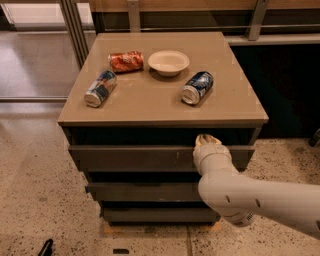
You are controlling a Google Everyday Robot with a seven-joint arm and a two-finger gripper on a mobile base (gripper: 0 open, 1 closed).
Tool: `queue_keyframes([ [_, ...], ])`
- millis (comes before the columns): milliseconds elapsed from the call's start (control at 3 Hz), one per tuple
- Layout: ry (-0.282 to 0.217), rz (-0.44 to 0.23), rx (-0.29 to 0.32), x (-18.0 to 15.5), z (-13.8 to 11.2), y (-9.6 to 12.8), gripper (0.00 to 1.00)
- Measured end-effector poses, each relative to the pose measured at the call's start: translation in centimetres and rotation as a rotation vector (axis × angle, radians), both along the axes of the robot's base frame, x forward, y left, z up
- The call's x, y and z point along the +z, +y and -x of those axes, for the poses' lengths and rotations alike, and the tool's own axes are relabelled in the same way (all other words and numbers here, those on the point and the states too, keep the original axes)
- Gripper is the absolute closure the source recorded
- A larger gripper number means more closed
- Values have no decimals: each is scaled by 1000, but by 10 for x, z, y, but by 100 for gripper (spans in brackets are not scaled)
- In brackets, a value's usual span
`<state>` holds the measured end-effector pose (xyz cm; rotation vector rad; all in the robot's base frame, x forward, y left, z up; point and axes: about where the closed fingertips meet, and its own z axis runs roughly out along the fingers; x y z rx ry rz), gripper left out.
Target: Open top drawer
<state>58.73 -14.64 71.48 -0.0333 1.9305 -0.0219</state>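
The gripper (207, 140) is at the upper edge of the top drawer (130, 159), right of its middle and just under the cabinet top (150, 107). It is shut; whether it is pinching that edge cannot be told. The drawer looks closed or barely out, so the pull seems largely left to do.

A speckled terrazzo floor (30, 200) spreads around a low cabinet with a tan top (150, 107), which stands on pale wooden blocks (111, 229). To the upper left the floor turns smooth and glossy (35, 65) (soft light reflects off it) behind grey metal posts (75, 25). A wooden rail (200, 5) runs along the back, and a dark panel (285, 90) fills the right side. The gripper (207, 141) sits at the cabinet's front, just beneath the top's edge.
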Motion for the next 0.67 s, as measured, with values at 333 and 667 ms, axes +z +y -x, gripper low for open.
queue_keyframes([
  [333, 65, 53, -41, -15, -22, -14, 100],
  [667, 65, 55, -41, -15, -22, -15, 100],
])
